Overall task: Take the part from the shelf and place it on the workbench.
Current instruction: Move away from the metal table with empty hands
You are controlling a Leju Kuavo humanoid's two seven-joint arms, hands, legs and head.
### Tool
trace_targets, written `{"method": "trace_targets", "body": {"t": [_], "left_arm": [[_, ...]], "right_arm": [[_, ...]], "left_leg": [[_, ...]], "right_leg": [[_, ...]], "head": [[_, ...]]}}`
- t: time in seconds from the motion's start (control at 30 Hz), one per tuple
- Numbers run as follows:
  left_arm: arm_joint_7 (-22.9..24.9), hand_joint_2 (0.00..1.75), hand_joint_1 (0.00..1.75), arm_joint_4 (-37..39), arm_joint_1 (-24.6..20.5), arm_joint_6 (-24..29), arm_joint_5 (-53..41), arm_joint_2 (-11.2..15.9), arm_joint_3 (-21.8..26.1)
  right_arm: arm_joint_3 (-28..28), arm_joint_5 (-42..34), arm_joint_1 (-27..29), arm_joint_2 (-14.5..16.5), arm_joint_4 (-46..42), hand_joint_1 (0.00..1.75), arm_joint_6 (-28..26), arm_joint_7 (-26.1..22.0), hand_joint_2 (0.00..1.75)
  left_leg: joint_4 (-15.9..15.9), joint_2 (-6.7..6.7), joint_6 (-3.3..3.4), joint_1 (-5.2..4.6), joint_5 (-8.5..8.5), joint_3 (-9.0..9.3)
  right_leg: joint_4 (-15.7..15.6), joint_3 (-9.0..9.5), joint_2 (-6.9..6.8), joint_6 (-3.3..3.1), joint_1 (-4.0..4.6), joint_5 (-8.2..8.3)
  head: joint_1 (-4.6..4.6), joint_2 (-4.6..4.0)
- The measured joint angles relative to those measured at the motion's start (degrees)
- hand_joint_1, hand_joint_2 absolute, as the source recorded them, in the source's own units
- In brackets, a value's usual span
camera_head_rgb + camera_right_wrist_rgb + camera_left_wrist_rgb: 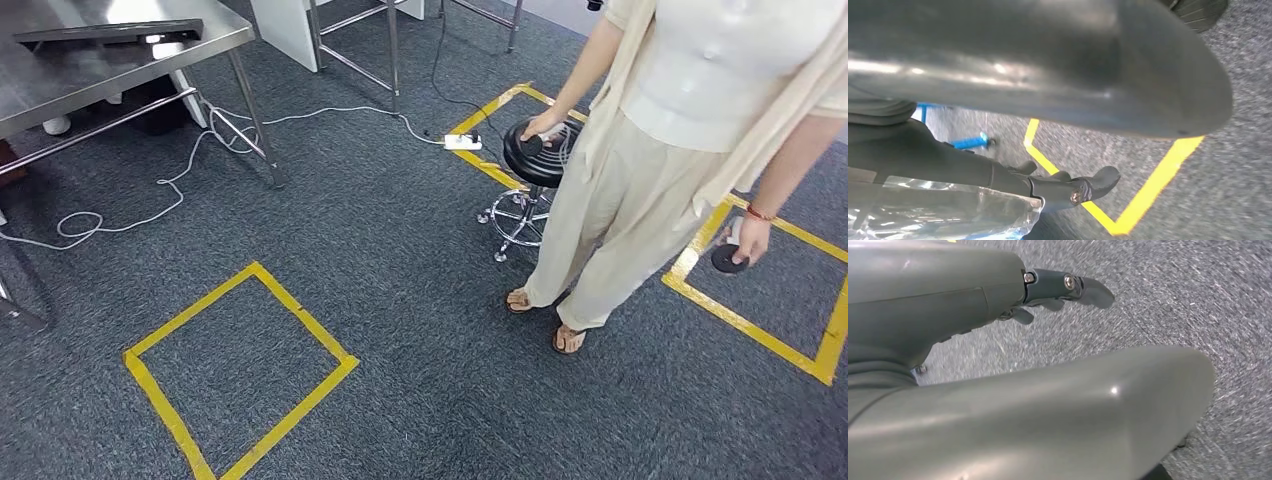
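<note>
Right hand [1068, 187] holds nothing, clear crinkly plastic over its back; left hand [1058, 287] holds nothing, fingers apart. Pickup not done; placing left. Steel workbench [120, 70] upper left of head view, well apart.

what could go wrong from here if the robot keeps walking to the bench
A person and a black stool stand close ahead; walking on could bump them. A white cable trails over the carpet beside the metal workbench, a possible trip. The right hand holds nothing, so there is no part to slip.
</note>
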Motion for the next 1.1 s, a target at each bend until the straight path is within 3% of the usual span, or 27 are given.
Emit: {"method": "trace_targets", "body": {"t": [0.03,0.07,0.13,0.17,0.23,0.3,0.33,0.37,0.43,0.5,0.53,0.57,0.63,0.67,0.73,0.77,0.83,0.9,0.93,0.97,1.03,1.1], "left_arm": [[0.0,0.0,0.0,0.0,0.0,0.0,0.0,0.0,0.0],[0.0,0.0,0.0,0.0,0.0,0.0,0.0,0.0,0.0],[0.0,0.0,0.0,0.0,-0.1,0.0,0.0,0.0,0.0],[0.0,0.0,0.0,0.0,-0.1,0.0,0.0,0.0,0.0],[0.0,0.0,0.0,0.0,-0.1,0.0,0.0,0.0,0.0],[0.0,0.0,0.0,0.0,-0.3,0.0,0.0,0.0,0.0],[0.0,0.0,0.0,0.0,-0.4,0.0,0.0,0.0,0.0],[0.0,0.0,0.0,0.0,-0.5,0.0,0.0,0.0,0.0],[0.0,0.0,0.0,0.0,-0.4,0.0,0.0,0.0,0.0],[0.0,0.0,0.0,0.0,-0.2,0.0,-0.1,0.1,0.0],[0.0,0.0,0.0,0.0,-0.1,0.0,-0.2,0.1,0.0],[0.0,0.0,0.0,0.0,0.0,0.0,-0.2,0.1,0.0],[0.0,0.0,0.0,0.0,0.0,0.0,-0.2,0.1,0.0],[0.0,0.0,0.0,0.0,0.1,0.0,-0.3,0.1,0.0],[0.0,0.0,0.0,0.0,0.1,0.0,-0.3,0.1,-0.1],[0.0,0.0,0.0,0.0,0.1,0.0,-0.3,0.1,-0.1],[0.0,0.0,0.0,0.0,0.0,0.0,-0.5,0.1,-0.1],[-0.2,0.0,0.0,0.0,0.0,0.0,-0.8,0.1,-0.3],[-0.3,0.0,0.0,0.0,0.1,-0.1,-0.9,0.1,-0.4],[-0.4,0.0,0.0,0.0,0.1,-0.2,-1.1,0.1,-0.4],[-0.5,0.0,0.0,0.0,0.2,-0.2,-1.1,0.1,-0.5],[-0.5,0.0,0.0,0.0,0.2,-0.3,-1.1,0.1,-0.5]], "right_arm": [[0.0,0.0,0.1,0.0,0.0,0.0,0.0,0.0,0.0],[0.0,0.0,0.2,0.0,0.0,0.0,0.0,0.0,0.0],[0.0,0.0,0.3,0.0,0.0,0.0,0.0,0.0,0.0],[0.0,0.0,0.3,-0.1,0.0,0.0,0.0,0.0,0.0],[0.0,0.0,0.1,-0.1,0.0,0.0,0.0,0.0,0.0],[0.0,0.0,0.1,-0.1,0.0,0.0,0.0,0.0,0.0],[0.0,0.0,0.1,-0.1,0.0,0.0,0.0,0.0,0.0],[0.0,0.0,0.2,-0.2,0.0,0.0,0.0,0.0,0.0],[-0.1,0.0,0.1,-0.2,0.0,0.0,0.0,0.0,0.0],[-0.1,-0.1,0.1,-0.1,0.0,0.0,0.0,0.0,0.0],[-0.1,-0.1,0.2,-0.1,0.0,0.0,0.1,0.0,0.0],[-0.1,-0.2,0.3,-0.1,0.0,0.0,0.1,0.0,0.0],[-0.2,-0.2,0.4,-0.1,0.0,0.0,0.1,0.0,0.0],[-0.2,-0.2,0.4,0.0,0.0,0.0,0.1,0.0,0.0],[-0.2,-0.2,0.2,0.1,0.0,0.0,0.1,0.1,0.0],[-0.2,-0.1,0.1,0.1,0.0,0.0,0.1,0.1,0.0],[-0.3,-0.2,0.2,0.2,0.0,0.0,0.2,0.3,0.0],[-0.3,-0.4,0.2,0.2,0.0,0.0,0.1,0.4,0.0],[-0.3,-0.5,0.1,0.3,0.0,0.0,0.1,0.5,0.0],[-0.4,-0.6,0.1,0.3,0.0,0.0,0.1,0.5,0.0],[-0.4,-0.7,0.0,0.3,0.0,0.0,0.2,0.5,0.0],[-0.4,-0.7,0.0,0.3,0.0,0.0,0.2,0.5,0.0]], "left_leg": [[0.0,0.94,0.01,-0.09,-0.01,-0.06],[0.0,1.8,0.0,-0.14,-0.01,-0.09],[0.1,3.21,-0.08,-0.18,-0.03,0.01],[0.1,3.79,-0.25,-0.33,-0.12,0.15],[0.2,4.82,-0.8,-0.67,-0.37,0.53],[0.2,5.83,-1.46,-0.74,-0.52,0.91],[0.3,5.68,-1.85,-0.55,-0.71,0.96],[1.0,4.72,-2.23,-0.35,-1.38,0.78],[5.7,1.47,-2.78,-0.04,-4.86,-1.17],[13.5,-0.46,-3.02,0.06,-8.95,-4.54],[16.1,-0.7,-3.13,0.15,-9.72,-5.71],[16.6,-0.78,-3.22,0.31,-9.23,-5.92],[11.0,-1.66,-3.35,0.86,-5.22,-3.29],[7.3,-3.23,-3.4,1.18,-3.49,-1.57],[2.6,-5.92,-3.26,1.43,-2.03,0.32],[2.2,-6.39,-2.96,1.24,-2.27,0.35],[1.8,-5.01,-1.92,0.84,-1.87,0.24],[1.4,-3.39,-0.81,0.75,-1.29,0.16],[1.2,-2.47,-0.44,0.72,-1.12,0.08],[1.2,-1.54,-0.26,0.54,-1.1,-0.03],[1.2,-0.19,-0.14,0.32,-1.09,-0.17],[1.2,0.14,-0.13,0.27,-1.09,-0.22]], "right_leg": [[2.1,-0.82,-0.2,0.25,-0.06,-0.64],[2.0,-0.39,-0.4,0.67,-0.09,-0.37],[-4.8,3.93,-1.59,1.54,-0.16,1.98],[-9.1,6.46,-3.01,1.66,-0.06,3.26],[-14.2,9.22,-4.92,1.17,0.27,4.8],[-14.8,9.25,-4.37,0.34,0.52,5.25],[-14.9,9.35,-3.78,-0.07,0.16,5.43],[-15.0,9.41,-3.2,-0.56,-0.13,5.66],[-15.2,9.41,-2.13,-1.49,-0.63,6.19],[-15.1,8.91,-0.91,-1.95,-0.35,6.48],[-15.0,8.75,-0.2,-2.03,-0.26,6.57],[-14.9,8.66,0.56,-2.03,-0.25,6.63],[-14.5,8.58,2.21,-1.92,-0.35,6.64],[-14.2,8.41,3.0,-1.7,-0.31,6.6],[-13.5,7.59,4.34,-0.91,-0.1,6.6],[-13.4,7.12,4.96,-0.37,-0.04,6.76],[-13.4,6.12,5.78,0.62,-0.15,7.19],[-11.1,4.48,3.72,0.75,-0.05,6.11],[-8.2,3.08,2.09,0.49,-0.04,4.63],[-4.4,1.19,0.77,0.23,-0.02,2.83],[1.4,-1.55,0.02,0.03,-0.14,0.36],[2.7,-2.13,-0.06,0.06,-0.16,-0.1]], "head": [[-0.01,0.0],[0.03,0.0],[0.1,0.0],[0.17,0.0],[0.12,0.0],[0.03,0.0],[0.01,0.0],[-0.05,0.0],[-0.27,0.0],[-0.39,0.0],[-0.38,0.0],[-0.39,0.0],[-0.4,0.0],[-0.43,0.0],[-0.45,0.0],[-0.48,0.0],[-0.48,0.0],[-0.29,0.0],[-0.1,0.0],[0.05,0.0],[0.24,0.0],[0.25,0.0]]}}
